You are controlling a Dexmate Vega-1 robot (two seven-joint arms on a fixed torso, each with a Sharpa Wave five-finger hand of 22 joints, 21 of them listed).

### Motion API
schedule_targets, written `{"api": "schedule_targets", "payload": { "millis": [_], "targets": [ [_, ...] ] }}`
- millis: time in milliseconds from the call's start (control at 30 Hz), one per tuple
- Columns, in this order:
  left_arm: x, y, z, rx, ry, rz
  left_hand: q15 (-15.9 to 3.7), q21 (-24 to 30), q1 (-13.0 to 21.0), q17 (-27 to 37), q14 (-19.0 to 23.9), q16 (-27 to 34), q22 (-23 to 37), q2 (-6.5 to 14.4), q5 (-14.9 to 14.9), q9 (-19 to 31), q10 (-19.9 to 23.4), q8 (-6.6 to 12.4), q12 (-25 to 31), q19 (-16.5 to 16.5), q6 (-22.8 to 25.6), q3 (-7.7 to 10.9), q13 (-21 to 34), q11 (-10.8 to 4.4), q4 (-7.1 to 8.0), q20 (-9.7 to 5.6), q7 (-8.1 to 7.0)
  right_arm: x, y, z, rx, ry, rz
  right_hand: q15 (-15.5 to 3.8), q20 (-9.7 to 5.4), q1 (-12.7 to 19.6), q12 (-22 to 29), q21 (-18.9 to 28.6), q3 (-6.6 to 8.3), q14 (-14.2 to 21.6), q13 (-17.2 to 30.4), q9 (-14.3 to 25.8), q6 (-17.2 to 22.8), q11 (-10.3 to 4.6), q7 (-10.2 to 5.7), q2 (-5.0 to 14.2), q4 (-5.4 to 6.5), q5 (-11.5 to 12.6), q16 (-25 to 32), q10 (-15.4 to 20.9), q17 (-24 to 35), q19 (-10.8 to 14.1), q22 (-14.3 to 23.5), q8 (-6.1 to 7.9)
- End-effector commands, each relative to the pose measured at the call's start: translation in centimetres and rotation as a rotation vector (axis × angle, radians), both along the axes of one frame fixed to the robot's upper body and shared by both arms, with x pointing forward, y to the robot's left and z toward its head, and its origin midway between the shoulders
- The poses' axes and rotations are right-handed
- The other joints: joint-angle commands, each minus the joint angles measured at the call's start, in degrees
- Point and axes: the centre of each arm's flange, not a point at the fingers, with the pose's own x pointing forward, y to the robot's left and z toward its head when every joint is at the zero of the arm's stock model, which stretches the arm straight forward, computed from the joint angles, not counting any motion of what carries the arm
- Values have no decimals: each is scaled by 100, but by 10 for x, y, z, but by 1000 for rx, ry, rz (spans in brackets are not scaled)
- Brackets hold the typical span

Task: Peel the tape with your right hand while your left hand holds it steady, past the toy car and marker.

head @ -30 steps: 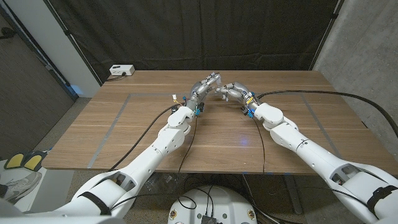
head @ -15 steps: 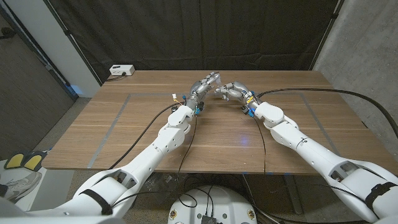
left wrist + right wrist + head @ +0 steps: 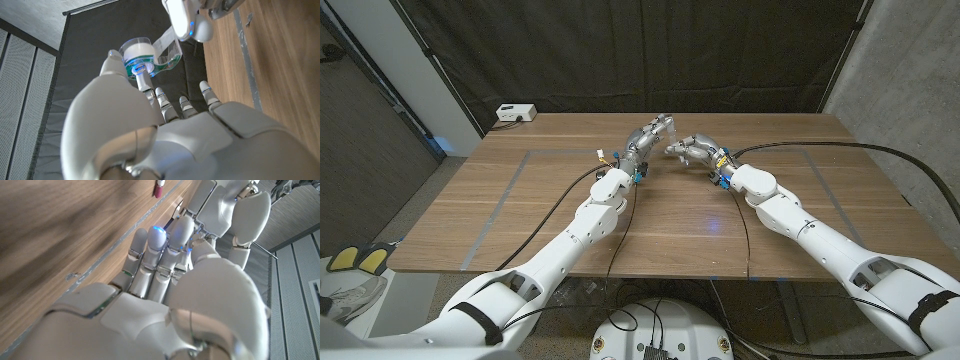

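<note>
**Tape dispenser held up, right fingers at the strip**

Your left hand (image 3: 650, 136) grips one clear tape dispenser (image 3: 150, 57) with a white roll and green core; in the left wrist view the dispenser sits above the fingers (image 3: 161, 98), lifted off the bench (image 3: 520, 215) and well toward its far middle. You hold it raised, as I judge it, so the strip can be drawn out freely while the body stays braced against the pull.

Your right hand (image 3: 692, 150) stands just beside the left, its fingers (image 3: 155, 240) curled in and reaching toward the dispenser. Whether those fingers actually pinch the tape end you cannot tell from these views: the tips are hidden among the hands. A pale band runs from the roll toward the right hand in the left wrist view, which may be the strip.

Count: one dispenser, two hands, and one small red-and-white object (image 3: 159, 188) on the bench near a grey tape line (image 3: 503, 203), perhaps the marker. No toy car can be made out. A white box (image 3: 515, 113) sits at the far left corner.
</note>
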Motion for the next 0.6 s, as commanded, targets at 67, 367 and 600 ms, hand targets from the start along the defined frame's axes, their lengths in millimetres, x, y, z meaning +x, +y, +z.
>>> {"api": "schedule_targets", "payload": {
  "millis": [67, 367, 600],
  "targets": [
    [-7, 1, 2, -8, -16, 9, -101, -24, 228, 7, 14, -14, 24, 216, 28, 19, 4, 19, -2, 23, 345, -23, 12, 6, 1, 0, -292, -1, -1, -8, -25, 23, -13, -229, -561, -5, -23, -11, 77, 23, 10, 20, 484, 62, 440, -55, 0, 29, 63, 41, 112, -22, -7, -9],
    [-12, 0, 3, -10, -25, 6, -96, -38, 230, 6, 22, -13, 24, 214, 26, 16, -1, 9, -4, 36, 337, -33, 12, 13, 1, 8, -286, -1, -2, -9, -24, 26, -17, -160, -590, -30, -83, -28, 142, 20, -40, -2, 497, 166, 473, -94, 11, 23, 70, 31, 282, -64, -55, -36],
    [-13, 0, 4, -11, -29, 8, -103, -46, 231, 6, 24, -13, 25, 214, 26, 17, -1, 12, -5, 45, 351, -39, 12, 0, 2, 1, -289, 2, -5, -13, -20, 36, -30, -137, -616, -33, -109, -40, 197, 30, -53, 0, 513, 186, 490, -118, 7, 22, 73, 46, 390, -51, -94, -35]
  ]
}}
